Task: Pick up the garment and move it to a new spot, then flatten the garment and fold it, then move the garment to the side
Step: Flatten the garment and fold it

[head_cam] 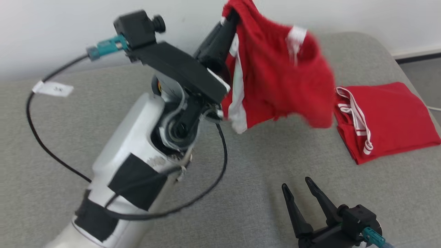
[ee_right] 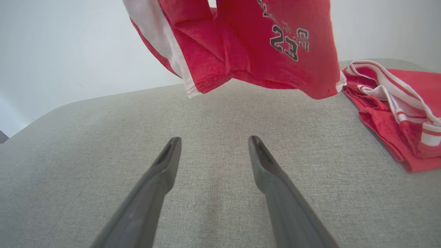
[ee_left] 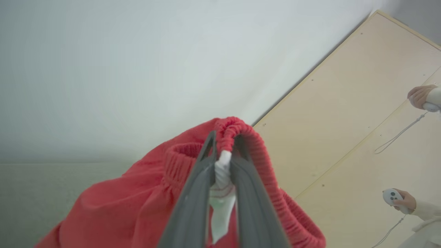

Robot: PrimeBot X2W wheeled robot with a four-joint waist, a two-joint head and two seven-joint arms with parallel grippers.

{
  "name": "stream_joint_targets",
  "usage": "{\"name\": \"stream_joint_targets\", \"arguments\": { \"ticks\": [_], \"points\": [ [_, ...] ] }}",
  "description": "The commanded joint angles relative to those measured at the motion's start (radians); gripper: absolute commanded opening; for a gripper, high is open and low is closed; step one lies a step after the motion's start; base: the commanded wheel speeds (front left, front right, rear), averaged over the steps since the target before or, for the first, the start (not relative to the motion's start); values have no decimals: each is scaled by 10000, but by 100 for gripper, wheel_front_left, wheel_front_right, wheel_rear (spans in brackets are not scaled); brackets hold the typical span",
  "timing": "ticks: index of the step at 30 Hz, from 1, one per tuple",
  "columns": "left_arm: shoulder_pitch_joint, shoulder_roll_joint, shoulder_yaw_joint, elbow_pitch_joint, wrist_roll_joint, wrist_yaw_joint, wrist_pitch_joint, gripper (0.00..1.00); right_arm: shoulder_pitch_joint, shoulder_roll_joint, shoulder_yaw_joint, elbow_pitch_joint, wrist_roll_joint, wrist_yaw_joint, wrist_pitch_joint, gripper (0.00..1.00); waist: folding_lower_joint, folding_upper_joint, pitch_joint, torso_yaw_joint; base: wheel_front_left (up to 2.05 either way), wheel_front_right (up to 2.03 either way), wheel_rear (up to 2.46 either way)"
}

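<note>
Red white-striped knit shorts (head_cam: 275, 75) hang from raised left gripper (ee_left: 225, 137). Left wrist view shows it pinching waistband (ee_left: 255, 144); right wrist view shows "23" print (ee_right: 284, 43). Right gripper (ee_right: 213, 148) spread wide, empty, below shorts.

A grey woven cushion surface (head_cam: 241, 179) is spread across the head view, backed by a white wall (head_cam: 51, 34). A folded red garment (head_cam: 389, 120) (white-striped along its trim) is laid flat near the surface's right edge. In the left wrist view a pale wooden panel (ee_left: 344, 120) is seen against the wall, and a white controller (ee_left: 390, 196) is held by a person (ee_left: 423, 210) beside it.
</note>
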Motion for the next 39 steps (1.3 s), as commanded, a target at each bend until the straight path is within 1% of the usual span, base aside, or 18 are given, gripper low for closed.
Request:
{"name": "stream_joint_targets", "arguments": {
  "ticks": [1,5,6,10,13,16,18,19,21,22,25,28,31,32,33,34,38,39],
  "points": [
    [315,-43,-140,16,18,16,-96,0,145,-59,-6,-29,74,-21,-16,100,0,0,-211,246,0,0,0],
    [1232,100,-392,550,88,221,-440,0,155,-58,121,-91,98,-21,58,100,0,0,-351,519,0,0,0],
    [1536,187,-444,747,112,183,-497,0,163,-53,156,-99,115,-21,86,100,0,0,-373,569,0,0,0],
    [2517,698,-655,1850,605,239,-1052,0,167,-75,237,-132,137,-21,122,100,0,0,-405,662,0,0,0],
    [2798,1097,-837,2647,1109,173,-1496,0,125,-131,254,-180,127,-21,176,100,0,0,-360,671,0,0,0],
    [2767,1573,-1153,3366,1772,118,-1873,0,57,-181,316,-238,134,-21,199,100,0,0,-272,589,0,0,0],
    [2576,1927,-1399,3797,2359,195,-2222,0,35,-217,326,-265,144,-21,225,100,0,0,-212,493,0,0,0],
    [2476,2100,-1554,3997,2704,273,-2397,0,30,-229,323,-279,146,-21,239,100,0,0,-174,439,0,0,0],
    [2209,2622,-2038,4535,3795,574,-2724,0,8,-224,336,-333,134,-21,256,100,0,0,-23,247,0,0,0],
    [2115,2780,-2157,4667,4053,669,-2793,0,-6,-228,316,-345,123,-21,259,100,0,0,29,188,0,0,0],
    [1846,3171,-2304,4998,4606,860,-2925,0,-45,-244,232,-407,77,-21,256,100,0,0,240,10,0,0,0],
    [1656,3472,-2332,5227,4889,825,-2961,0,-49,-220,160,-476,-5,-21,252,100,0,0,445,-119,0,0,0],
    [1560,3563,-2275,5315,4892,727,-2985,0,-34,-187,107,-506,-59,-21,250,100,0,0,530,-159,0,0,0],
    [1544,3576,-2236,5340,4876,696,-2997,42,-36,-168,76,-520,-61,-21,247,100,0,0,559,-162,0,0,0],
    [1572,3571,-2176,5386,4775,628,-2989,94,-29,-156,51,-530,-71,-21,245,100,0,0,570,-156,0,0,0],
    [1598,3560,-2145,5435,4712,610,-2983,100,-10,-144,15,-534,-99,-21,244,100,0,0,575,-134,0,0,0],
    [1889,3451,-2231,5486,4675,505,-2936,100,142,-75,-167,-530,-161,-21,248,100,0,0,464,75,0,0,0],
    [1955,3446,-2185,5459,4634,539,-2944,100,162,-73,-191,-537,-181,-21,254,100,0,0,419,150,0,0,0]
  ]
}}
